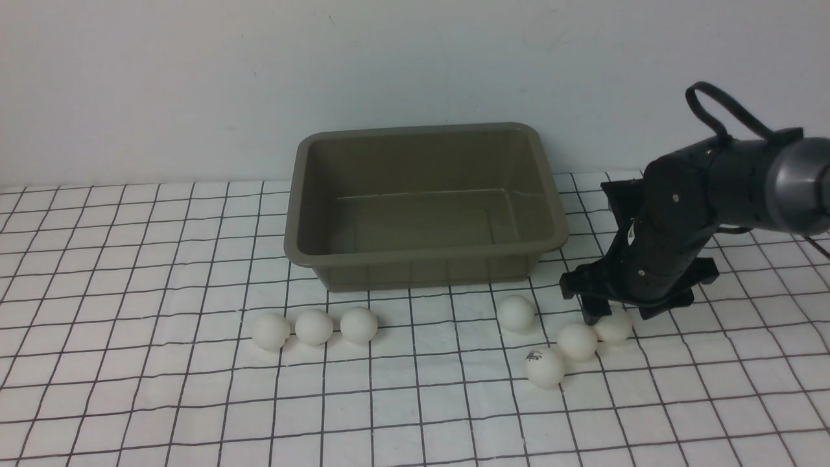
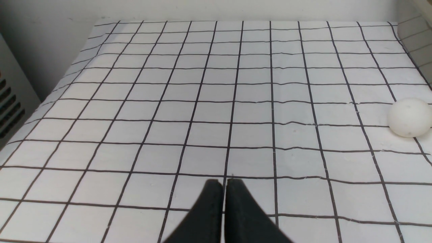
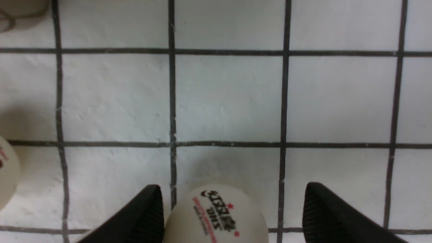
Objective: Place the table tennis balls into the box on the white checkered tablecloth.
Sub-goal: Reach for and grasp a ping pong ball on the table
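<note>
The left gripper (image 2: 224, 189) shows only in its own wrist view. Its two black fingers are clenched tip to tip with nothing between them, well above the white checkered tablecloth (image 1: 130, 259). One ball (image 2: 409, 117) lies well apart from them on the cloth.

In the front view all seven table tennis balls lie on the cloth, outside the box (image 1: 425, 259). Before the box's near wall, toward its left front corner, three sit in a row. The left ball (image 1: 271, 331) and middle ball (image 1: 314, 326) look to be touching, and the third ball (image 1: 358, 324) is just beside them. The box stands upright and open.

Just before the box's right front corner lies a lone ball (image 1: 516, 313). Farther out from that corner three more form a slanted line. The printed ball (image 1: 545, 367) lies farthest from the box and touches the next ball (image 1: 576, 341). Just beside that one is the last ball (image 1: 613, 324).

The right gripper (image 1: 616, 316) reaches down off the box's right front corner. Its jaws are released and spread wide, straddling the last ball without grasping it. In the right wrist view this ball (image 3: 216, 219), dark and red print facing up, sits between the fingers (image 3: 148, 216). It is just beside one of them, whether touching I cannot tell, with a clear gap to the other. A neighbouring ball (image 3: 5, 175) lies outside the jaws.
</note>
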Action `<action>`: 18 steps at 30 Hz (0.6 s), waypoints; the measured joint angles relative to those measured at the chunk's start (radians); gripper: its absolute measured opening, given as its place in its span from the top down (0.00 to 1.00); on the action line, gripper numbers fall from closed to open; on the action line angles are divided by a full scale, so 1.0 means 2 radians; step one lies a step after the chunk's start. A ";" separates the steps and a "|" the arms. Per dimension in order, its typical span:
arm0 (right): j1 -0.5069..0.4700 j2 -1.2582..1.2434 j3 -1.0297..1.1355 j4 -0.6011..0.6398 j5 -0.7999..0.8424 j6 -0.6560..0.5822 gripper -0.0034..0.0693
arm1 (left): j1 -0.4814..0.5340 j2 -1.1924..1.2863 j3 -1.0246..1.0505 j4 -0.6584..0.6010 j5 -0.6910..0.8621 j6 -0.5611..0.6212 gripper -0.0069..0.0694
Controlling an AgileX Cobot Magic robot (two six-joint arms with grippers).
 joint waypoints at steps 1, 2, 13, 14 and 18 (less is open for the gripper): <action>0.000 0.003 0.000 0.000 0.000 0.000 0.26 | 0.000 0.000 0.000 0.000 0.000 0.000 0.92; 0.000 0.005 0.000 0.000 0.000 0.000 0.26 | 0.000 0.000 0.000 0.000 0.000 0.000 0.92; 0.000 0.009 0.000 -0.004 0.000 -0.004 0.45 | 0.000 0.000 0.000 0.000 0.000 0.000 0.92; 0.000 0.009 0.000 -0.004 0.000 -0.006 0.45 | 0.000 0.000 0.000 0.000 0.000 0.000 0.92; 0.000 0.009 -0.001 -0.010 0.002 -0.011 0.45 | 0.000 0.000 0.000 0.000 0.000 0.000 0.92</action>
